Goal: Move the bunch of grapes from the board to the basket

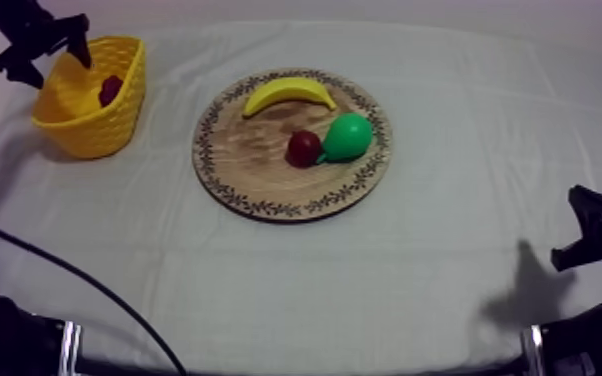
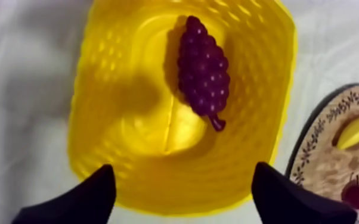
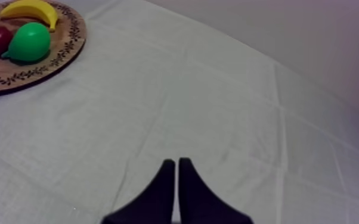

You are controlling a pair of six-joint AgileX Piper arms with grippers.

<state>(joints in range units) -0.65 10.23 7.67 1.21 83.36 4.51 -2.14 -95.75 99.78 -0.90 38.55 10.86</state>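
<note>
The left pincer (image 2: pixel 185 179) hangs released over the yellow basket (image 2: pixel 92 107) at the tabletop's (image 1: pixel 365 280) far left. The bunch of grapes (image 2: pixel 203 72) lies free inside it, stem end towards the pincer. The right pincer (image 3: pixel 178 164), clenched empty, sits well apart.

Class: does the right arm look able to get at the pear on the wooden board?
Probably yes: only bare cloth lies between the right gripper and the pear, on the near side of the wooden board.
</note>
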